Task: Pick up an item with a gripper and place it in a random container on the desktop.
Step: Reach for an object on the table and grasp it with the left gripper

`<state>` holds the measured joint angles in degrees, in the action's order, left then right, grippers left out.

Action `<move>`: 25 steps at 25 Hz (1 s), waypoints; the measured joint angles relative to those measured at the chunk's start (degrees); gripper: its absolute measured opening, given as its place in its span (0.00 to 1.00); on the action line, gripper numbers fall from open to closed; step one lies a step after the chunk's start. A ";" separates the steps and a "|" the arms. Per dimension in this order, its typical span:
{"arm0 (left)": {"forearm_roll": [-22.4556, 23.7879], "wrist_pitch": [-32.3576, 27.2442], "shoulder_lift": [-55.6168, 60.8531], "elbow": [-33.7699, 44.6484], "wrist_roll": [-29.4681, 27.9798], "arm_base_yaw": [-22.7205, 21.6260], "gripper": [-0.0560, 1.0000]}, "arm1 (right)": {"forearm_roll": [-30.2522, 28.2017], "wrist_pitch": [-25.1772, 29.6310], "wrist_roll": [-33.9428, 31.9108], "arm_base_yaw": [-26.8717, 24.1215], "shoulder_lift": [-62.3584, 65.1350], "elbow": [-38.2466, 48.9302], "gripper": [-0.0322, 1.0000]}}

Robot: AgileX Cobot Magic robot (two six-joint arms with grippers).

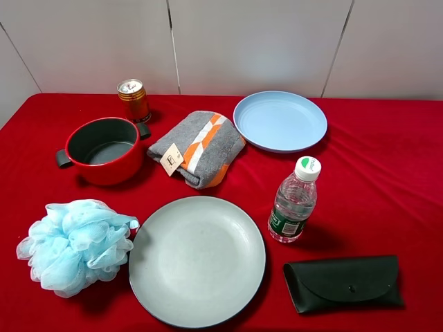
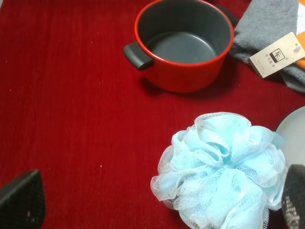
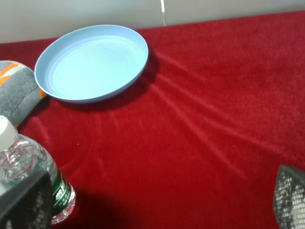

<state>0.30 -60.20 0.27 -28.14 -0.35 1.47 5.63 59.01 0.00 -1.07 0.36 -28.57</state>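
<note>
The folded grey towel with orange and white stripes and a pale tag lies flat on the red desktop, at the back middle. It also shows in the left wrist view and the right wrist view. The empty light-blue plate sits just right of it, also in the right wrist view. Neither arm shows in the exterior view. My left gripper is open and empty above the pouf. My right gripper is open and empty, near the bottle.
A red two-handled pot and a gold can stand at the back left. A light-blue pouf lies front left, a large grey plate front middle. A water bottle and a black case are front right.
</note>
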 joint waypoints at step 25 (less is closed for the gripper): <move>0.00 0.00 0.00 0.00 0.00 0.00 1.00 | 0.05 0.00 0.00 0.00 0.00 0.00 0.70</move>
<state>0.30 -60.20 0.27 -28.14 -0.35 1.47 5.68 59.01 0.00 -1.07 0.36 -28.57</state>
